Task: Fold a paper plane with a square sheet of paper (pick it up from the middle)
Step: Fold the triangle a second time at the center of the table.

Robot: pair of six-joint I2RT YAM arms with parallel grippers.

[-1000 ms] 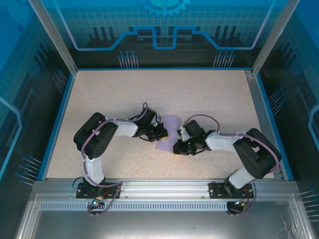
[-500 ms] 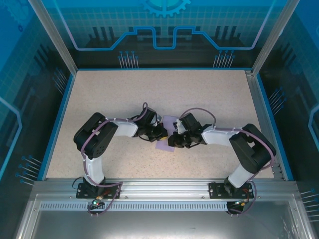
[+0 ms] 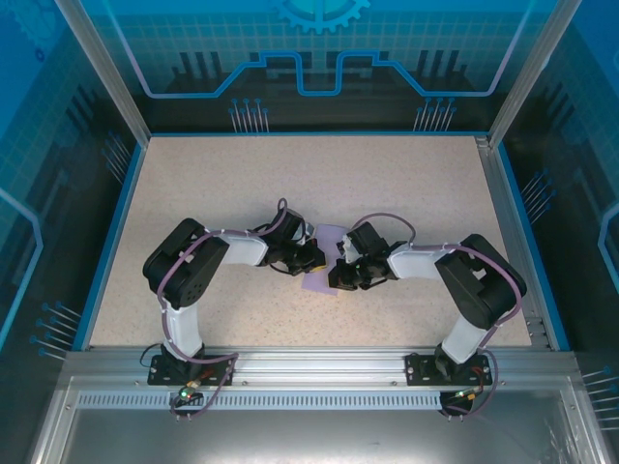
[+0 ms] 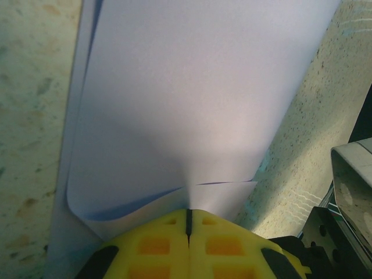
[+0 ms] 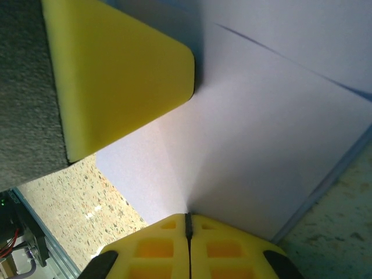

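Observation:
The pale-purple sheet of paper is folded over and sits at the table's middle, between my two grippers. My left gripper comes in from the left, my right gripper from the right, nearly touching each other. In the left wrist view the yellow fingers are pressed together on the paper's near edge, where two layers part. In the right wrist view the right gripper is shut on the paper's opposite edge, with the left gripper's yellow finger just above.
The speckled beige table has a blue rim and metal frame posts at the back corners. Both arms bend inward over the near half. A grey part of the right arm stands at the left wrist view's right edge.
My right gripper has moved left onto the paper and now covers most of its right side. The left arm has held still.

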